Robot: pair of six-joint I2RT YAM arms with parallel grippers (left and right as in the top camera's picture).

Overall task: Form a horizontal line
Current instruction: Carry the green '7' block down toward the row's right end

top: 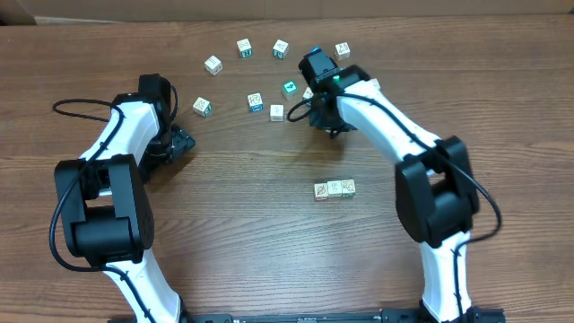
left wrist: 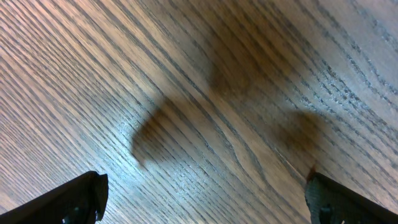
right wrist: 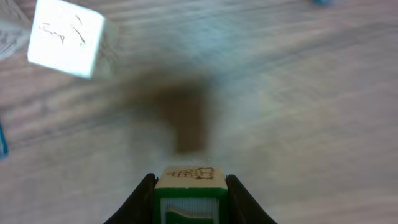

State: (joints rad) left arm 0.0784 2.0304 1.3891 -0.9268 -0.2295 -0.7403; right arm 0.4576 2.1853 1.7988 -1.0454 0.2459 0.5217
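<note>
Pinched in the right end effector (right wrist: 190,183), whose fingers are clamping its flat sides, a green-edged cube (right wrist: 189,175) is hovering among loose cubes (top: 213,64) at the far side of the desk (top: 251,233). Nearer, the horizontal line (top: 334,189) is lying as three touching cubes. They are likely light, rigid and easily nudged, so opposite flat faces are offering the best hold. The left end effector (left wrist: 205,208) is gaping wide, holding nothing.

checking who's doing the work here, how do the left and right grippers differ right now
The left gripper is wide open and empty; the right gripper is shut on a green-edged cube. The left gripper sees only bare table below it; the right gripper has a loose white cube nearby. Both have dark fingers.
</note>
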